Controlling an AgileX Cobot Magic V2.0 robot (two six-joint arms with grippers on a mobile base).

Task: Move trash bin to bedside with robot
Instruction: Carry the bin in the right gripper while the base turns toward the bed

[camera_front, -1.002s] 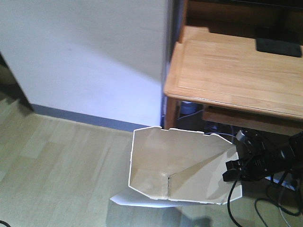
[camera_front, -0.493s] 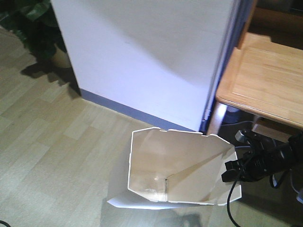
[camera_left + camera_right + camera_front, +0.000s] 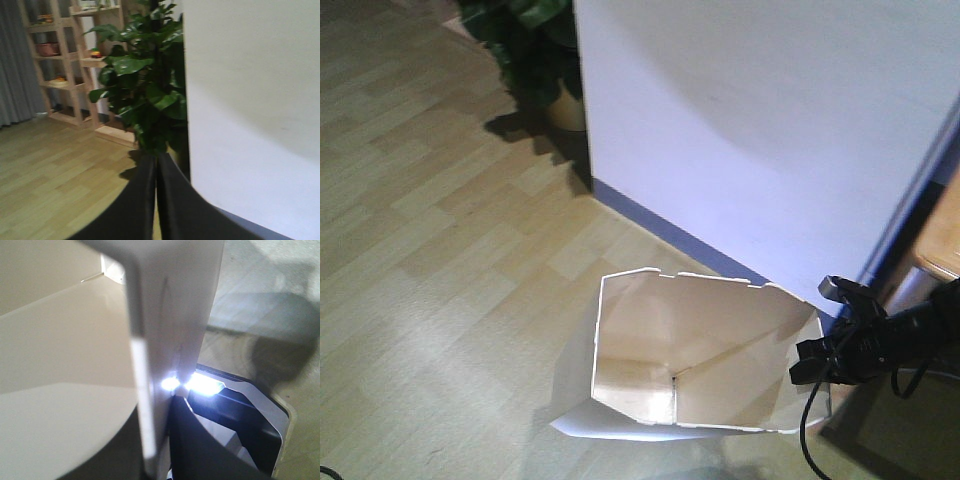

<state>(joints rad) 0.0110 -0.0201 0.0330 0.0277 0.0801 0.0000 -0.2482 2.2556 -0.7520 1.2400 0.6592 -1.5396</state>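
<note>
White rectangular plastic trash bin [image 3: 700,350]: lower centre of frame, held above pale wood floor [image 3: 440,250], near white wall [image 3: 770,130]. Right gripper [image 3: 815,362] fingers [image 3: 192,450] pinch its right rim. Left gripper [image 3: 156,200] fingers [image 3: 140,205] pressed together.

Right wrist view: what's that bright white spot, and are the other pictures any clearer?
Right wrist view: blown-out glare against the trash bin, which is very close and soft. Left wrist view: dim, slightly blurred, the plant dark. Front view: sharpest, with the plant's shadow on the floor.

Centre bottom: white plastic trash bin [image 3: 720,335]
Its right rim: black right gripper [image 3: 808,362]
Upper left: green potted plant [image 3: 532,40]
</note>
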